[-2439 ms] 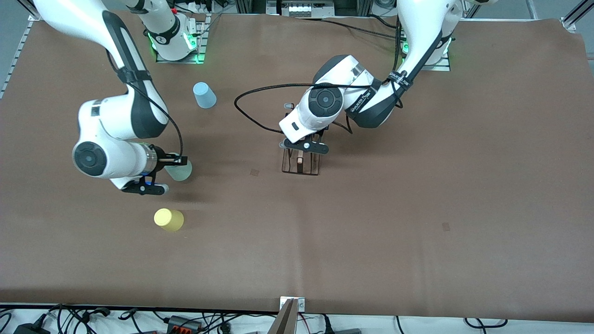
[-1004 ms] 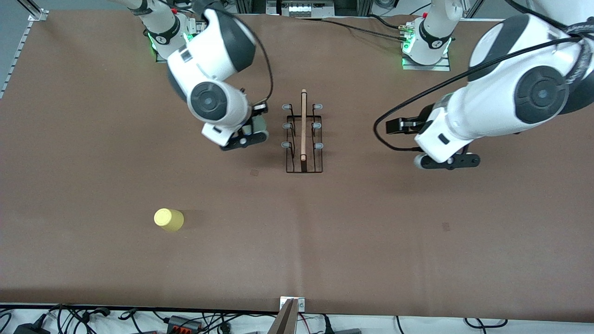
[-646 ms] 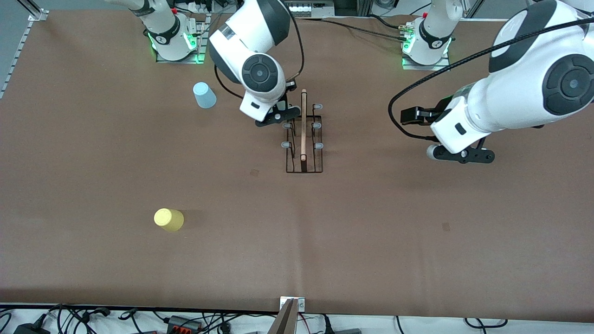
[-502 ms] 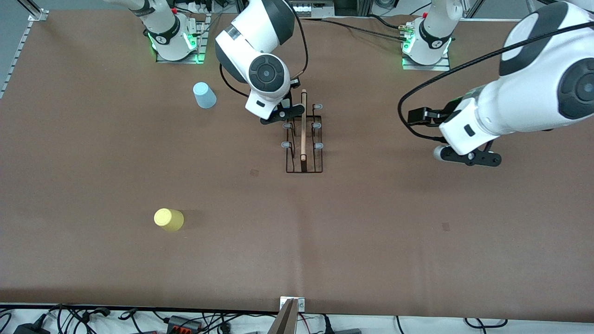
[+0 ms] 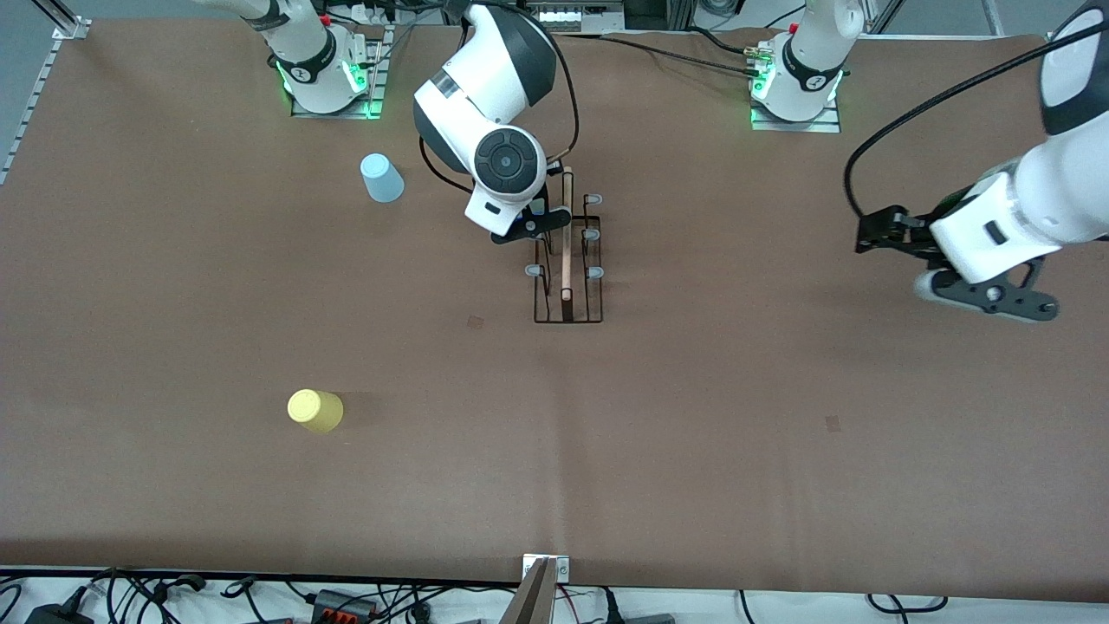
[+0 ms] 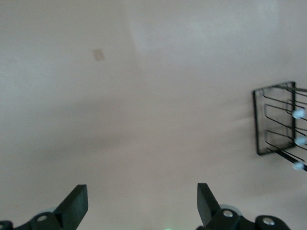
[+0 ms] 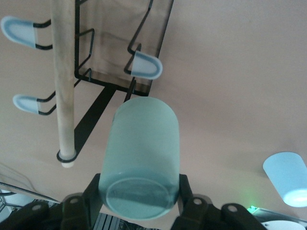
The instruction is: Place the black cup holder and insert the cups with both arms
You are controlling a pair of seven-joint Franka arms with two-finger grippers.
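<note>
The black cup holder (image 5: pixel 566 260) stands mid-table, its wooden rod (image 7: pixel 64 72) on top and its grey-tipped pegs (image 7: pixel 146 66) sticking out sideways. My right gripper (image 5: pixel 530 221) is shut on the pale green cup (image 7: pixel 141 153). It holds the cup over the holder's end nearest the robot bases, with the cup's mouth toward a peg. My right gripper's fingers (image 7: pixel 184 189) clamp the cup near its base. My left gripper (image 5: pixel 871 232) hangs open and empty over bare table toward the left arm's end, with the holder (image 6: pixel 273 120) off to one side. The light blue cup (image 5: pixel 381 178) and the yellow cup (image 5: pixel 314 410) stand upside down on the table.
The light blue cup (image 7: pixel 288 177) stands toward the right arm's end from the holder. The yellow cup is much nearer to the front camera. Two small dark marks (image 5: pixel 475 321) (image 5: pixel 832 423) lie on the brown table cover. Cables run along the table's near edge.
My right arm lifted the green cup from the table and carried it to the holder's pegs. My left arm left the holder's handle and drew back toward its own end.
</note>
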